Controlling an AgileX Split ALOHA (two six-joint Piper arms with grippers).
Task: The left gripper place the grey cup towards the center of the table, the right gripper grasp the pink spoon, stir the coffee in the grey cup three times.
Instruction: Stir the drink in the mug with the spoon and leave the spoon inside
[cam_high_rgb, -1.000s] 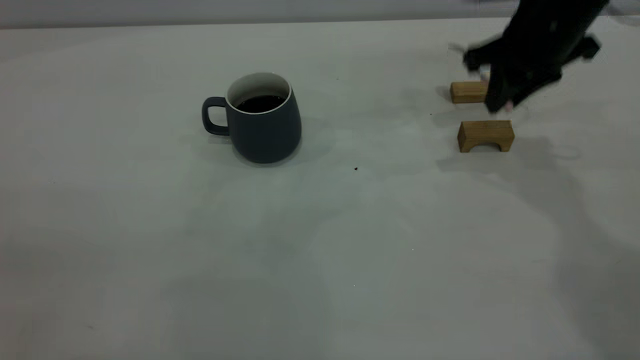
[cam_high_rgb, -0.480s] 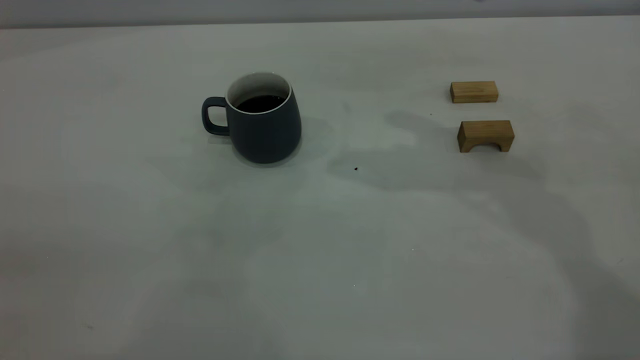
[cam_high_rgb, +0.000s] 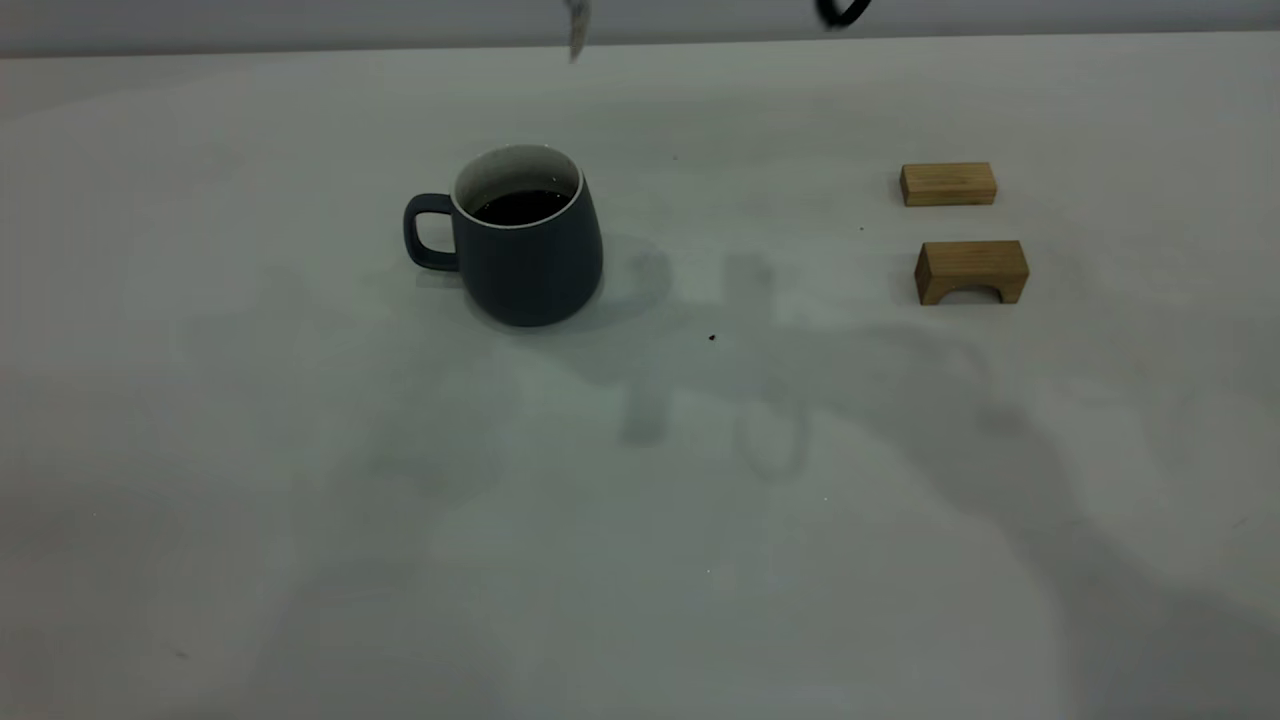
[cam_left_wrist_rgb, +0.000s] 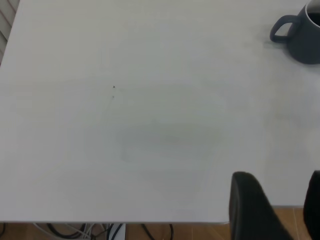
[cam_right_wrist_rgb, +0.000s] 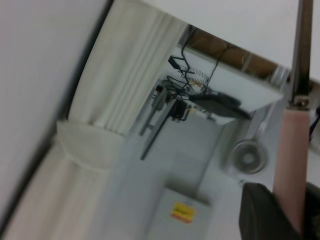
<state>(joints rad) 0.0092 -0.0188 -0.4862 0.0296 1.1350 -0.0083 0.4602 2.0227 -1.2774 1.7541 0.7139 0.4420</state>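
Note:
The grey cup (cam_high_rgb: 520, 250) stands upright left of the table's (cam_high_rgb: 640, 520) middle, handle pointing left, with dark coffee (cam_high_rgb: 520, 207) inside. It also shows far off in the left wrist view as the grey cup (cam_left_wrist_rgb: 300, 32). My left gripper (cam_left_wrist_rgb: 285, 210) hangs open and holds nothing over the table's near edge, well away from the cup. My right gripper (cam_right_wrist_rgb: 295, 215) is shut on the pink spoon (cam_right_wrist_rgb: 292, 165), high above the table. Only the spoon's metal tip (cam_high_rgb: 577, 25) dips into the exterior view, above and behind the cup.
Two tan wooden blocks sit at the right: a flat block (cam_high_rgb: 948, 184) and an arched block (cam_high_rgb: 971, 271) in front of it. A black loop (cam_high_rgb: 840, 12) of the right arm shows at the top edge. Arm shadows lie across the table's middle.
The right gripper rose from the wooden blocks and left the exterior view. The spoon's tip now appears at the top edge, farther left, above the cup. The cup has not moved.

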